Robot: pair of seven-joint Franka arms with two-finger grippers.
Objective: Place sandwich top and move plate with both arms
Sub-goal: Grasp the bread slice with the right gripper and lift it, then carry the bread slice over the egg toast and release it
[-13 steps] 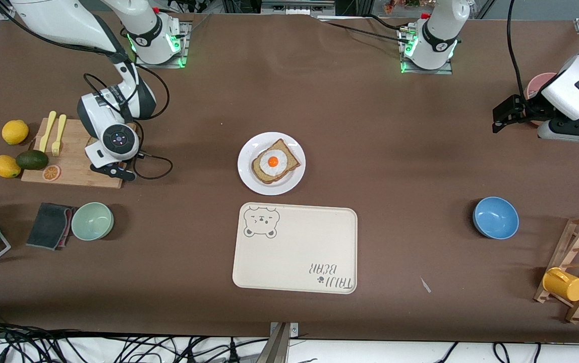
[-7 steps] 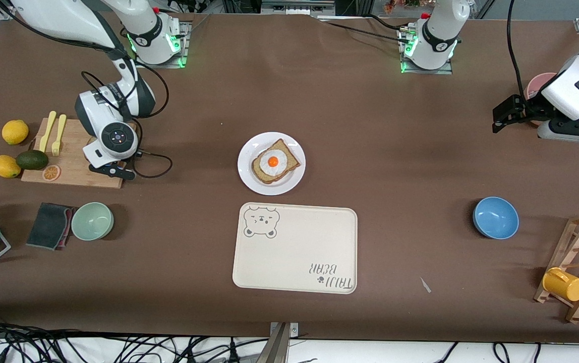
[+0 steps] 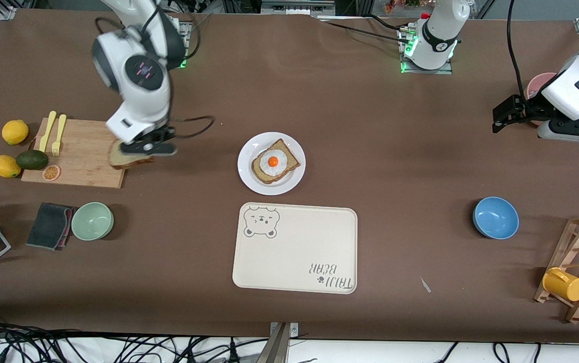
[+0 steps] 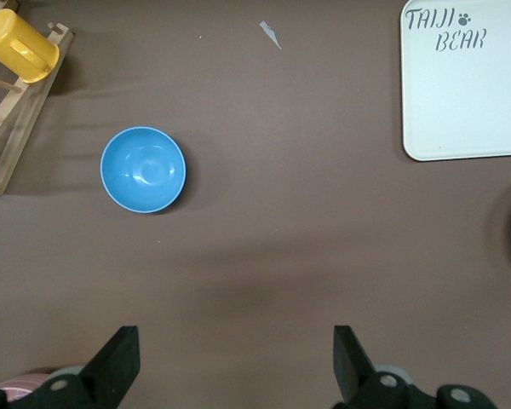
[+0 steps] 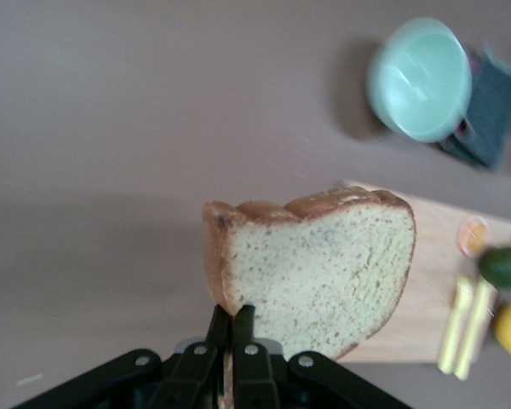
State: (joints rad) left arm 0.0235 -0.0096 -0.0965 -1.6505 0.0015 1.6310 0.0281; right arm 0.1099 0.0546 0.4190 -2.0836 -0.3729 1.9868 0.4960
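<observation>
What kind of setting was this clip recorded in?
Most likely a robotics lab staged as a kitchen: two arm bases bolted to a cloth-covered table, loose cables along its edge, and props like the fried-egg slice on a white plate and a bear-print tray.

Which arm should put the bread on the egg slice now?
The right arm. Its tool is shut on the sandwich top, lifted over the cutting board's edge beside the plate. The left tool waits open and empty at its table end.
</observation>
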